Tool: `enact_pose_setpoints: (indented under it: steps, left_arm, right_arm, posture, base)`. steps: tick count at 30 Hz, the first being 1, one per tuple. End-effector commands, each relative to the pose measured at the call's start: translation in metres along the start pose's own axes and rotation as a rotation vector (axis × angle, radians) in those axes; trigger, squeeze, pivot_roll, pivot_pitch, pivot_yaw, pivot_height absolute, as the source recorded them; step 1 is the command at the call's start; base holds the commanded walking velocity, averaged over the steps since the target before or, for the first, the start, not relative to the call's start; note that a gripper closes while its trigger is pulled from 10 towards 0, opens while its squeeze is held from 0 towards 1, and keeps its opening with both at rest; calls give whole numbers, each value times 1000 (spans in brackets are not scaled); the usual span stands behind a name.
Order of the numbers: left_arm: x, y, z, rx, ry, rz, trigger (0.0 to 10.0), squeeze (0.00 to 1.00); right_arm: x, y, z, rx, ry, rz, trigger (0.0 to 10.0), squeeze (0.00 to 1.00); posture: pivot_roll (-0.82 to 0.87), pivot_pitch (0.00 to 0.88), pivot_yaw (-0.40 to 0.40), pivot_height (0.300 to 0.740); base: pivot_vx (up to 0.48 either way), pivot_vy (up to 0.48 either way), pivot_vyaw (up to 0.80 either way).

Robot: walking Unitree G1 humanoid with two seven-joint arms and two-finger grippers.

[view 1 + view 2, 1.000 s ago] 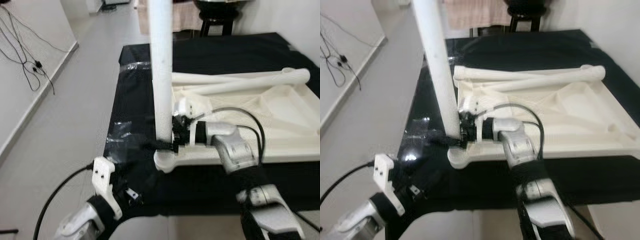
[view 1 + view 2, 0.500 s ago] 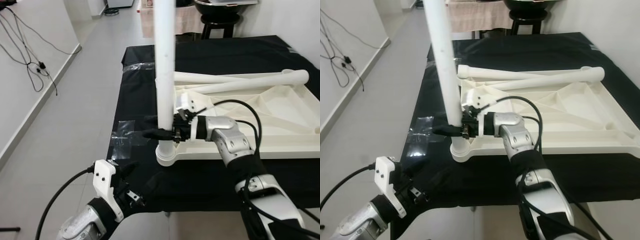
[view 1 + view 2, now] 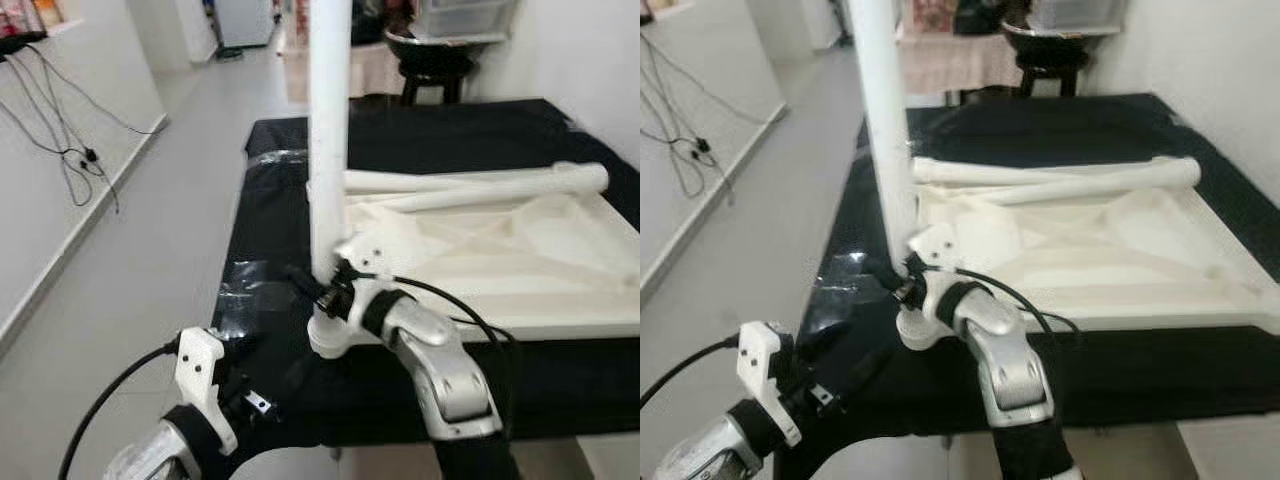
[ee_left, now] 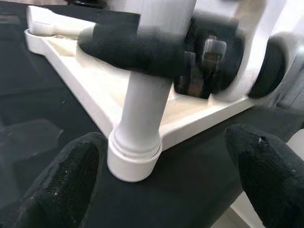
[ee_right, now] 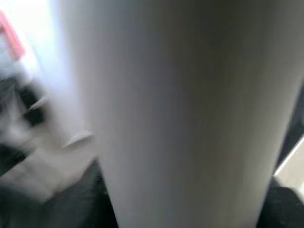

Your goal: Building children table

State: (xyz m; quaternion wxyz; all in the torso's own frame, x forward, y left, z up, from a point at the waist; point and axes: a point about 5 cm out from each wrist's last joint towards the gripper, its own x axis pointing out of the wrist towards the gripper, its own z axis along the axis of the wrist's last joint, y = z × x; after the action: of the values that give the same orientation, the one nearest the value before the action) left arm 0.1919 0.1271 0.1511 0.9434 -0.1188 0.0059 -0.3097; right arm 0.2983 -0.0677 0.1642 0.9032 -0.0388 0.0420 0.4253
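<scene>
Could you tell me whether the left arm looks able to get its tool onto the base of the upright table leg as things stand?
Probably yes: the left tool is open, facing the upright leg, with bare black cloth between; the right tool grips just above.

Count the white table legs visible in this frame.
3: one upright leg in the tabletop's near-left corner socket, held by the right gripper; two loose legs lying across its far edge.

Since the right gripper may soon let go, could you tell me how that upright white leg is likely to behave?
The upright white leg looks like a stiff plastic tube, probably light. Tall above its corner socket, it may lean or tip if not fully seated. Its smooth round surface could slip or twist in the right gripper.
</scene>
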Motion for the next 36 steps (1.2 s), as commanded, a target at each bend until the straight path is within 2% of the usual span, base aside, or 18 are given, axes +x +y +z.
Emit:
enact_pose_setpoints:
  steps: [1,4,6,7,8,9,10,15,16,18,19,20,25,28,29,34,35,36]
  left_arm:
    - [-2,4,-4,-7,27,12,10000,0]
    - [-2,4,-4,-8,27,9,10000,0]
    - [-2,4,-4,-8,27,9,10000,0]
    - [-2,4,-4,-8,27,9,10000,0]
    - [-2,4,-4,-7,27,10,10000,0]
    - [-2,4,-4,-7,27,10,10000,0]
    - [-1,4,-5,-6,26,11,10000,0]
    - [-1,4,-6,-6,25,14,10000,0]
    - [-1,4,-7,-6,25,15,10000,0]
    - [-1,4,-7,-6,25,15,10000,0]
    - [0,3,-7,-5,25,17,10000,0]
    - [-1,3,-8,-5,25,18,10000,0]
    - [-1,2,-8,-5,24,19,10000,0]
    - [-1,1,-7,-7,24,13,10000,0]
    - [-2,0,-7,-8,23,11,10000,0]
    - [-2,0,-6,-9,22,11,10000,0]
    - [-3,0,-6,-9,22,10,10000,0]
    - [-4,1,-5,-11,21,12,10000,0]
  right_arm:
    - [1,4,-22,91,77,67,10000,1000]
    - [-2,6,1,43,-20,210,10000,1000]
    - [-4,4,7,22,-44,260,10000,1000]
    - [-5,1,11,-5,-62,327,10000,1000]
    - [-6,-4,13,-19,-62,405,10000,753]
    - [-6,-4,13,-19,-62,405,10000,753]
    - [-3,-18,18,-59,-53,493,10000,0]
    - [11,-35,28,-61,-64,547,10000,0]
    - [15,-39,31,-53,-70,555,7255,0]
    - [15,-39,31,-53,-70,555,7255,0]
    - [19,-41,34,-42,-78,562,2392,0]
    - [21,-43,36,-36,-81,571,0,0]
    - [23,-43,38,-31,-91,584,0,0]
    - [12,-47,31,-58,-95,596,0,0]
    - [0,-46,24,-86,-93,596,0,0]
    - [-5,-46,22,-91,-93,596,0,0]
    - [-15,-36,10,-94,-21,530,0,0]
    - [-8,-14,-10,35,2,93,0,0]
  posture:
    - [-17,119,70,740]
    - [-13,117,72,740]
    - [-11,110,73,740]
    - [-10,109,74,740]
    - [-10,108,73,740]
    - [-10,108,73,740]
    - [-7,102,71,740]
    - [3,96,61,740]
    - [5,90,61,740]
    - [5,90,61,740]
    - [8,86,58,740]
    - [11,82,56,740]
    - [8,89,59,740]
    - [6,99,60,740]
    - [4,108,56,740]
    - [4,108,56,740]
    - [3,115,50,740]
    - [-14,131,52,740]
  base:
    - [0,0,0]
    - [0,0,0]
    - [0,0,0]
    - [0,0,0]
    - [0,0,0]
    - [0,0,0]
    - [0,0,0]
    - [0,0,0]
    - [0,0,0]
    - [0,0,0]
    - [0,0,0]
    - [0,0,0]
    - [0,0,0]
    - [0,0,0]
    - [0,0,0]
    - [0,0,0]
    - [0,0,0]
    - [0,0,0]
